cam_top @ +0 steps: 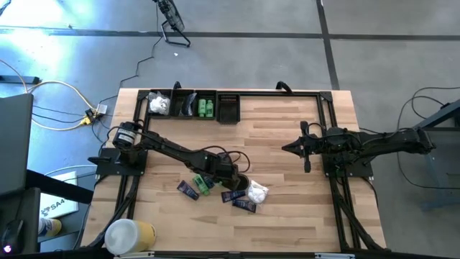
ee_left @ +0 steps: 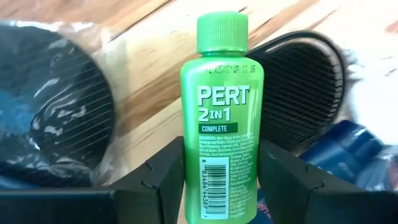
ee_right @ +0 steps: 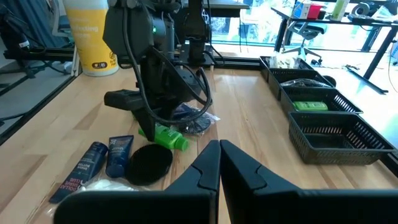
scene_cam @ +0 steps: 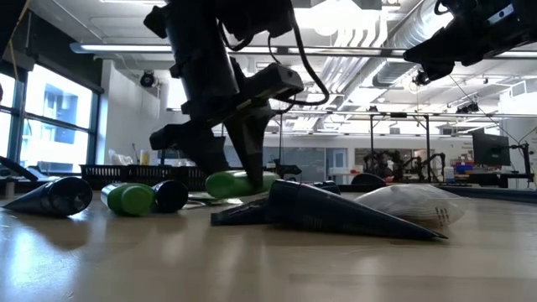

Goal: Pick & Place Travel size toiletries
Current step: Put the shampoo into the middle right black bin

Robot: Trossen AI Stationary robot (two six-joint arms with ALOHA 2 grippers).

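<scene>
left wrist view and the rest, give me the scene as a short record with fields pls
left gripper: down at the table's front middle, fingers either side of a green bottle, closed on it
bottle label: PERT 2 in 1
bottle state: held just above the wooden table
nearby: round black disc, dark sachets, white packet
organizer tray: back left, already holds green bottles and a white packet
right gripper: shut, empty, waiting over the table's right side
large white-and-yellow cylinder: front left corner

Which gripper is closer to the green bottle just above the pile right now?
Left. The left gripper has its fingers on either side of the green bottle it holds just above the table. The right gripper hangs well off to the side, fingers shut, over bare wood.
</scene>
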